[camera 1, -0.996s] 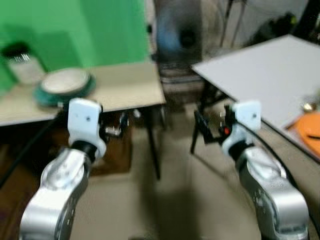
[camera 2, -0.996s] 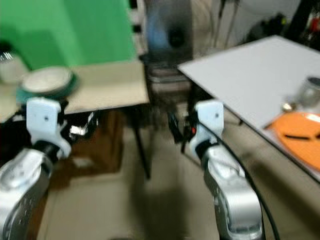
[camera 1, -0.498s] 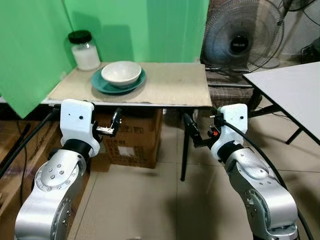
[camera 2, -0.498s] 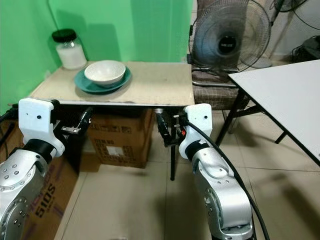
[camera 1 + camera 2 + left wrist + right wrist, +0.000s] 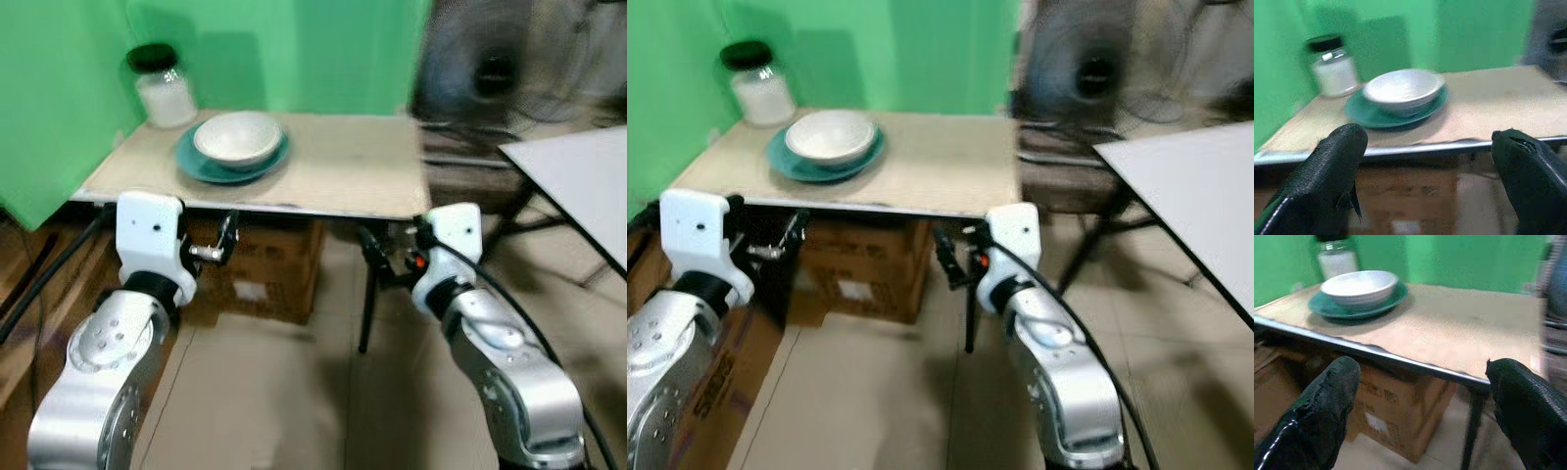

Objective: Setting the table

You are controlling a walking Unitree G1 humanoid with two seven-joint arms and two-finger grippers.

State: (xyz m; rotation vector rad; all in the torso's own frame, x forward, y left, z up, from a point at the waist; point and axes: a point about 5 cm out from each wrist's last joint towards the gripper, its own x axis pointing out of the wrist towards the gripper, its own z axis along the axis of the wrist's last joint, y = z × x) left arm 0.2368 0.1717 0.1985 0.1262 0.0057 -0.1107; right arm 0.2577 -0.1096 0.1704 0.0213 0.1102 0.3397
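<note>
1. Ahead, a low beige-topped table with a metal front edge (image 5: 323, 176) stood against a bright green backdrop (image 5: 294, 49), and the head views were somewhat blurred.
2. A round teal plate (image 5: 232, 162) lay on the robot's left part of that tabletop, and a white ceramic bowl (image 5: 236, 139) sat upright on the plate.
3. A glass jar with a black lid and white contents (image 5: 163, 86) stood just behind the plate, near the table's far left corner.
4. Brown cardboard boxes (image 5: 265, 269) were stacked on the floor beneath the table.
5. The left gripper (image 5: 223, 245) was held well above the height of the table's front edge, pointing toward it and apart from it; in the left wrist view its two black fingers (image 5: 1327, 176) were spread wide with nothing between them, framing the bowl and plate beyond.
6. The right gripper (image 5: 377, 259) was raised likewise near the table's right front leg, higher than the edge; in the right wrist view its black fingers (image 5: 1322, 416) also stood wide apart and held nothing.
7. A dark standing fan (image 5: 500, 73), heavily blurred, stood behind the table on the robot's right.
8. The corner of a white-topped table (image 5: 583, 186) reached in from the right side.
9. Beige floor tiles (image 5: 284, 392) lay between the two silver arms.
</note>
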